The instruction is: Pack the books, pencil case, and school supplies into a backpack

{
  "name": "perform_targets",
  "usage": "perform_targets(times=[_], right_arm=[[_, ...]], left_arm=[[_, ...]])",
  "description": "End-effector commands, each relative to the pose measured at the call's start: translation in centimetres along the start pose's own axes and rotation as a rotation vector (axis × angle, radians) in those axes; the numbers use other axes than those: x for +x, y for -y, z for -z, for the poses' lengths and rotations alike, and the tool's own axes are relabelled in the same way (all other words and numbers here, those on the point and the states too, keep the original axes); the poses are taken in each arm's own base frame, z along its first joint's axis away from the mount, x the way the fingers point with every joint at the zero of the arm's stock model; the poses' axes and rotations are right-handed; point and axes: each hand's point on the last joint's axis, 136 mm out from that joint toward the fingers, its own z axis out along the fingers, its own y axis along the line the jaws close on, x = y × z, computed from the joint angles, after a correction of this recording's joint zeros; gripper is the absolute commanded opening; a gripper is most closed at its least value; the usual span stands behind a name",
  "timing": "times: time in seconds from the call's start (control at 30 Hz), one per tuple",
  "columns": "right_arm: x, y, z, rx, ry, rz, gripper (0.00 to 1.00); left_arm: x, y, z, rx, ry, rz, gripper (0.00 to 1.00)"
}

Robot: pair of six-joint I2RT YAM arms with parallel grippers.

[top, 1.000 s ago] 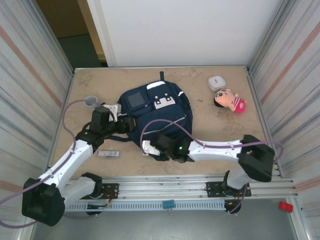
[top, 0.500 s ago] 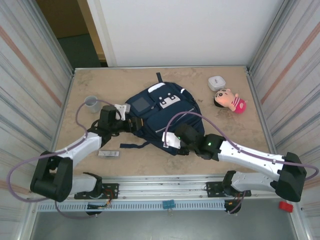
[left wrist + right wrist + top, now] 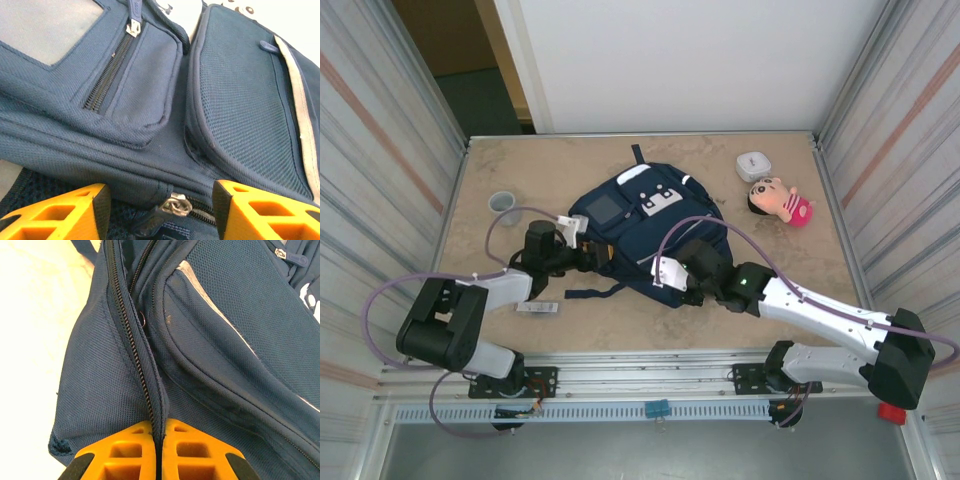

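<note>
The navy backpack (image 3: 632, 218) lies flat mid-table, its front pockets facing up. At its left side my left gripper (image 3: 588, 258) stands open. In the left wrist view the orange fingers flank a silver zipper pull (image 3: 176, 204) without touching it, and my left gripper (image 3: 160, 200) is low against the backpack (image 3: 235, 90). My right gripper (image 3: 668, 285) is at the bag's near edge. In its wrist view my right gripper (image 3: 159, 432) is shut on a fold of backpack (image 3: 240, 315) fabric beside the zipper teeth. A small silver-grey bar (image 3: 537, 307) lies near the left arm. Books and the pencil case are hidden.
A grey cup (image 3: 503, 202) stands at the left. A small white rounded case (image 3: 753, 165) and a pink-clothed doll (image 3: 782, 200) lie at the back right. Metal walls close both sides. Bare tabletop (image 3: 520, 165) runs behind the bag.
My right gripper has dragged the bag's near edge to the right, and the backpack shifted and turned with it. My left gripper slid in to the bag's left side and its jaws narrowed.
</note>
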Motion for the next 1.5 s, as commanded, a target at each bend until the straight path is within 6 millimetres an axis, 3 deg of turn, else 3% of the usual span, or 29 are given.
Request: perform_targets(times=[0.0, 0.2, 0.43, 0.6, 0.87, 1.0, 1.2, 1.33, 1.47], right_arm=[[-1.6, 2.5, 1.4, 0.088, 0.075, -0.026, 0.0], [-2.0, 2.7, 1.4, 0.086, 0.093, -0.042, 0.0], [-2.3, 3.2, 1.5, 0.104, 0.099, -0.062, 0.0], [-2.7, 3.7, 1.0, 0.122, 0.097, -0.091, 0.0], [-3.3, 4.0, -0.7, 0.149, 0.09, -0.132, 0.0], [-4.1, 4.9, -1.0, 0.19, 0.114, -0.158, 0.0], [-5.0, 5.3, -0.6, 0.193, 0.149, -0.169, 0.0], [-5.5, 5.3, -0.5, 0.189, 0.178, -0.191, 0.0], [-5.1, 5.3, -1.9, 0.193, 0.147, -0.192, 0.0]], left_arm=[[0.4, 0.8, -0.1, 0.072, 0.017, -0.055, 0.57], [1.4, 2.0, -0.6, 0.134, 0.011, -0.103, 0.45], [0.7, 3.4, -0.4, 0.154, 0.034, -0.155, 0.15], [0.6, 4.5, 0.3, 0.129, 0.03, -0.199, 0.01], [-0.1, 6.9, 1.6, 0.125, 0.038, -0.227, 0.0], [0.5, 8.1, 1.4, 0.14, 0.0, -0.227, 0.0], [1.2, 7.1, 1.4, 0.033, -0.07, -0.203, 0.0], [1.5, 9.8, 1.3, 0.156, -0.086, -0.179, 0.0], [2.4, 13.3, 1.1, 0.259, -0.125, -0.224, 0.0]])
